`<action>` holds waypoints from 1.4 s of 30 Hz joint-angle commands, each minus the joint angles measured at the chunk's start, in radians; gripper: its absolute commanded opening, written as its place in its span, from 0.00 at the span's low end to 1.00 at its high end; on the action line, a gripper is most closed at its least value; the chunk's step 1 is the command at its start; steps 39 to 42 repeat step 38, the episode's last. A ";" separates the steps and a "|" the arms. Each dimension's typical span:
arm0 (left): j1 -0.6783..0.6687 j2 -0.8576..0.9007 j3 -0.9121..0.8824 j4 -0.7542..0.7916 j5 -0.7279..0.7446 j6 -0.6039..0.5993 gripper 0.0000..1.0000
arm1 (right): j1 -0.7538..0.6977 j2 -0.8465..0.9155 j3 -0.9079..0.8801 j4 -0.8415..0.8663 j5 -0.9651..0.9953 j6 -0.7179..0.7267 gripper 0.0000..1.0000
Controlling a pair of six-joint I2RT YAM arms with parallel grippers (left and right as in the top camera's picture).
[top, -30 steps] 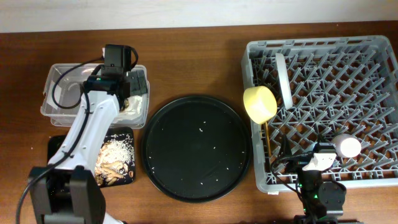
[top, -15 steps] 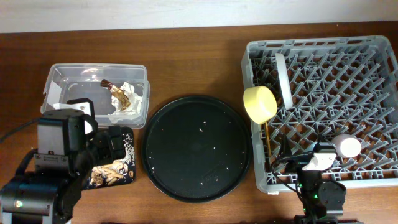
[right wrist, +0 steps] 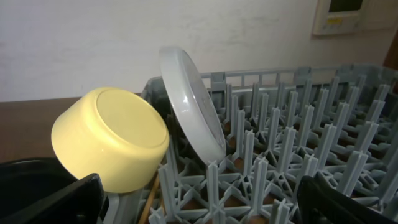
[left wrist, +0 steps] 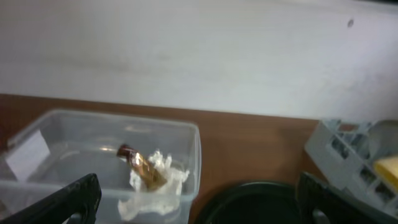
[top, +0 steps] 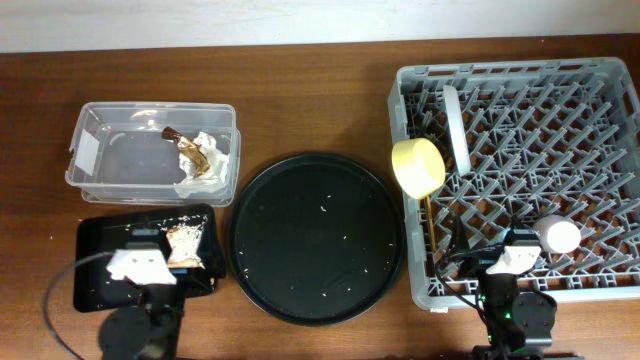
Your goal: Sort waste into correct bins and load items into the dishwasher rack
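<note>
The clear tub [top: 100, 150] holds the white napkin [top: 205, 170] and the foil wrapper [top: 192, 150]; both also show in the left wrist view, napkin [left wrist: 158, 180] and wrapper [left wrist: 140, 165]. The shallow black tray [top: 100, 240] holds food scraps [top: 185, 245]. In the grey rack [top: 600, 100] are the upright plate [top: 456, 128], the yellow bowl [top: 418, 166], the chopsticks [top: 428, 225] and the pink cup [top: 560, 235]. The blue cup is out of view. My left gripper [left wrist: 199, 208] is open and empty, high over the shallow tray [top: 145, 262]. My right gripper [right wrist: 202, 205] is open and empty at the rack's front [top: 512, 252].
A large round black tray [top: 318, 237] with a few white crumbs lies between the bins and the rack. In the right wrist view the bowl [right wrist: 112, 140] and plate [right wrist: 189, 102] stand just ahead of the fingers. A white wall runs behind the table.
My left arm has drawn back from over the clear tub to the front edge, above the shallow black tray. The right arm has not moved.
</note>
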 commanded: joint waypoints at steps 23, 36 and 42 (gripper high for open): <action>-0.003 -0.223 -0.462 0.279 0.013 0.019 0.99 | -0.006 -0.006 -0.005 -0.003 -0.005 -0.007 0.98; -0.003 -0.222 -0.462 0.279 0.013 0.019 0.99 | -0.006 -0.006 -0.005 -0.003 -0.005 -0.007 0.98; -0.003 -0.222 -0.462 0.279 0.013 0.019 0.99 | -0.006 -0.006 -0.005 -0.003 -0.005 -0.007 0.99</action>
